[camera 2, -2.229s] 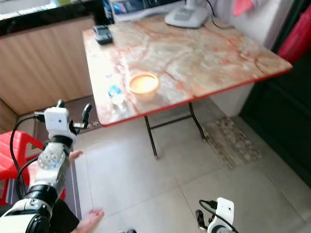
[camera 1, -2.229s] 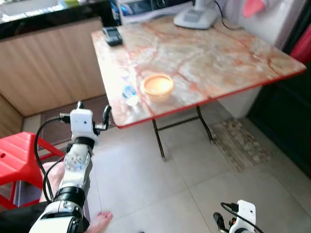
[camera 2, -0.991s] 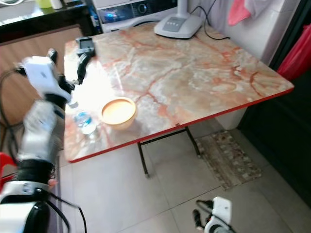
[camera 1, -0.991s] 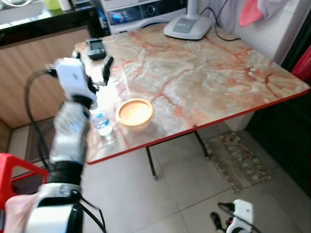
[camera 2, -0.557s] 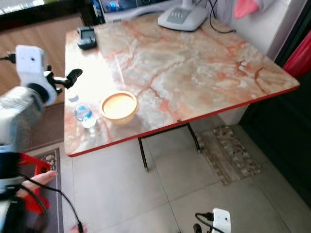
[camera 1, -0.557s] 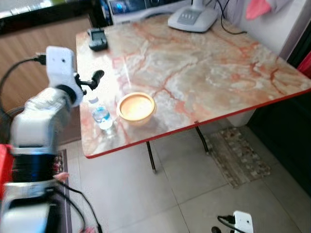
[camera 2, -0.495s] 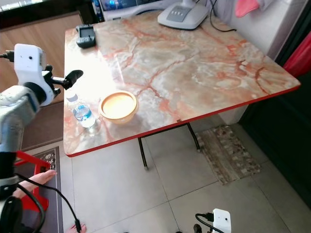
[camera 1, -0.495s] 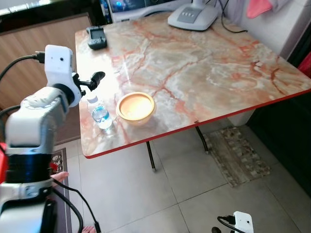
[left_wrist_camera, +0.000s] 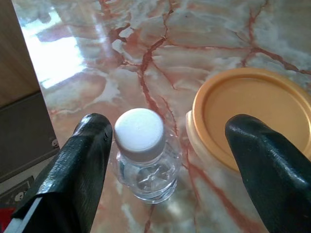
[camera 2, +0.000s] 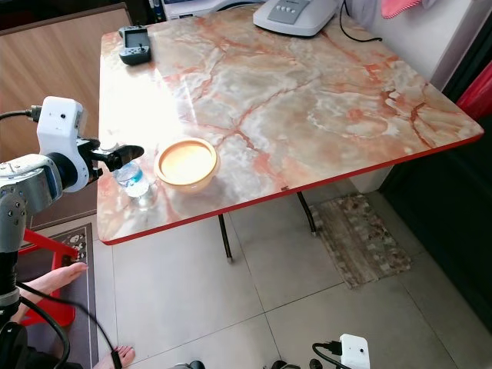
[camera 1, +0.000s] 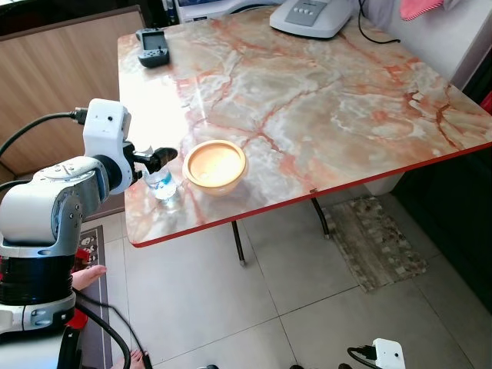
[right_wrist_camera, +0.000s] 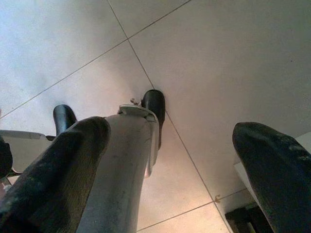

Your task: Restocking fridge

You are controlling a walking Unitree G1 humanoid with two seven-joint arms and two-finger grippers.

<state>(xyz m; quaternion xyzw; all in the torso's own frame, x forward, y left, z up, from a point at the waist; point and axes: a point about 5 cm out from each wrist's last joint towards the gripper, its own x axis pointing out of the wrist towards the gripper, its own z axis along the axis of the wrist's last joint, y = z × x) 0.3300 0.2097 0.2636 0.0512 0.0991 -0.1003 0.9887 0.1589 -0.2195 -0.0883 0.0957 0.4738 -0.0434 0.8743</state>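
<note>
The small water bottle [camera 1: 162, 184] stands upright on the marble surface [camera 1: 307, 100], close to the near left corner, and its long side points straight up. Just beside it, toward the middle of the surface, sits a yellow bowl [camera 1: 214, 165]. The left hand [camera 1: 159, 157] is right at the bottle, up by its white cap [left_wrist_camera: 141, 132], and it reaches in from the left edge. Its two black fingers [left_wrist_camera: 85, 160] are spread wide, with nothing held yet. In the left wrist view the cap sits close to one finger, and the other finger hangs over the rim of the bowl, so the bottle is not in the middle of the gap. I think the hand needs to slide a little away from the bowl and go lower, so the fingers close on the bottle's body and do not bump the bowl. The left arm is much nearer the bottle. The right hand [right_wrist_camera: 170, 160] hangs low over the tiled floor [right_wrist_camera: 218, 63], wide open and idle. The head views show where the bottle stands on the surface, and also a dark gadget [camera 1: 150, 44] at the far corner. The left wrist view shows how the cap lines up between the fingers, which the head views are too far off to tell.
</note>
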